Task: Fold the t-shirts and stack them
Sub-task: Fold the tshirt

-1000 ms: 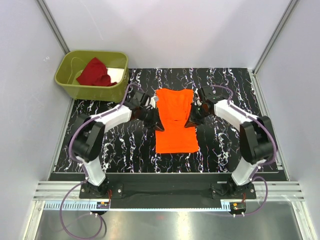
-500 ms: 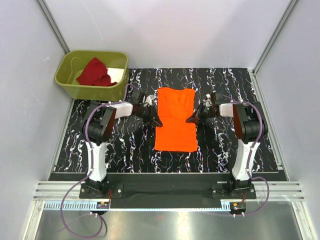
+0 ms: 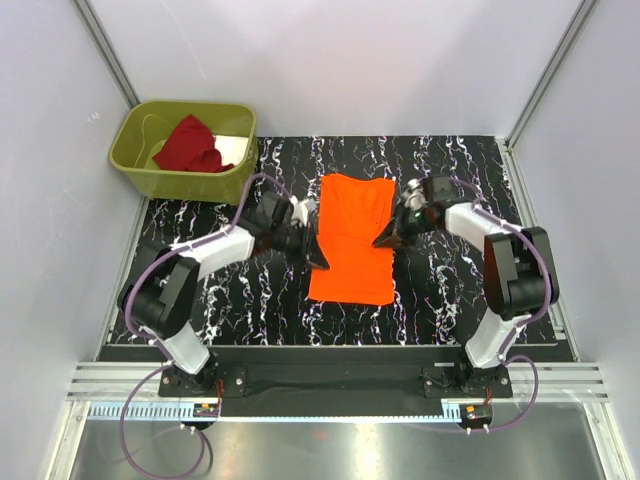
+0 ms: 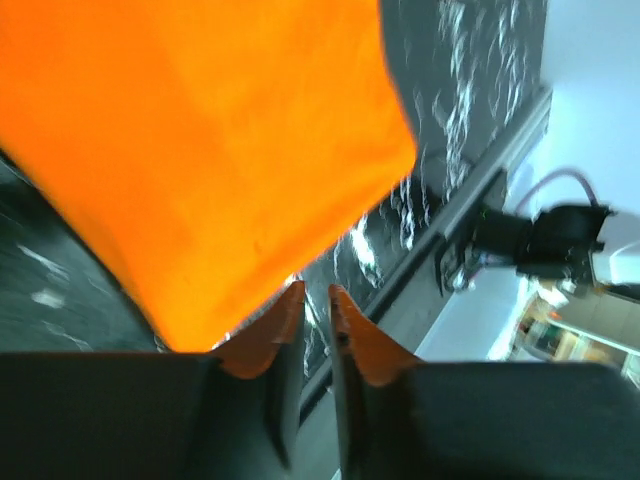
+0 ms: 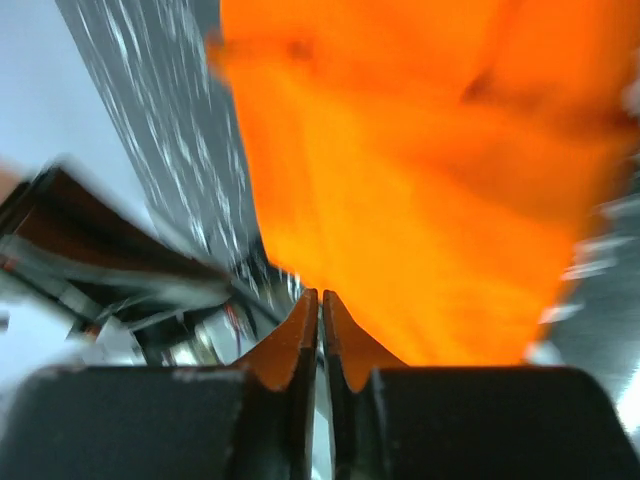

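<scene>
the orange shirt point(image 3: 350, 250) lies flat at mid-worktop point(image 3: 450, 290) as a narrow strip, sides turned in. over the last second its outline has hardly changed; the arms have re-posed and the left claw point(image 3: 321, 261) has slid nearer along the left edge. the right claw point(image 3: 381, 241) sits at the right edge. left fingers are almost together, right fingers meet; no cloth shows between them. judgement: side folds done, end-to-end fold next. the red shirt point(image 3: 188, 146) remains in the bin point(image 3: 140, 176).
</scene>
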You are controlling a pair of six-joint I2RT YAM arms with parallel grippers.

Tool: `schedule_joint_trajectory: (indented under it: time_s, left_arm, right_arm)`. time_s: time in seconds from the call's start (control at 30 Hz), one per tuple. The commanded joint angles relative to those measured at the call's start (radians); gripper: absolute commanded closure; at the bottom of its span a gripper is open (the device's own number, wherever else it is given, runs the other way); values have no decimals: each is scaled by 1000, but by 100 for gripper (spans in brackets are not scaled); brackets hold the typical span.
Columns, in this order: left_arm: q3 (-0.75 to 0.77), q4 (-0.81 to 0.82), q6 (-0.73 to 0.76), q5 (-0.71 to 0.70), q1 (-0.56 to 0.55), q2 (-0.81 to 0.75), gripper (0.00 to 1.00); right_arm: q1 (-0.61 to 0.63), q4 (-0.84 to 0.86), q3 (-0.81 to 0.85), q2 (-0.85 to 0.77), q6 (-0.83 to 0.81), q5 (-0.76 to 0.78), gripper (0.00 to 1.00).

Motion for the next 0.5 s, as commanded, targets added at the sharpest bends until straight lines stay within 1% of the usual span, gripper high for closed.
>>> schedule_joint_trajectory:
  time_s: [0.0, 0.03, 0.07, 0.13, 0.23, 0.27, 0.37, 0.4, 0.43, 0.47]
  left_arm:
    - [-155, 112, -80, 35, -19, 35, 83]
    - [-174, 150, -85, 38, -19, 40, 85]
    - [-188, 163, -76, 34, -19, 54, 85]
    - [-192, 143, -57, 20, -18, 74, 87]
    - [-209, 161, -51, 3, -15, 111, 87]
    - [-212, 160, -53, -2, -12, 143, 89]
    - [-241, 190, -83, 7, 8, 202, 92]
    - [-263, 203, -86, 6, 13, 207, 93]
    - [-271, 209, -88, -2, 13, 207, 93]
    - [-278, 209, -80, -5, 13, 204, 93]
  right_arm:
    - [145, -13, -107, -36, 16, -68, 90]
    - [165, 20, -166, -39, 36, -97, 97]
    - [177, 97, -202, -48, 83, -104, 100]
    - [176, 167, -300, -59, 122, -114, 100]
    - [171, 241, -395, -54, 136, -117, 100]
    - [160, 265, -417, -48, 133, -106, 100]
    - [81, 319, -498, -32, 151, -86, 100]
    - [41, 307, -510, -30, 149, -69, 100]
    - [28, 276, -515, -30, 140, 1, 100]
    - [21, 220, -512, -30, 116, 30, 100]
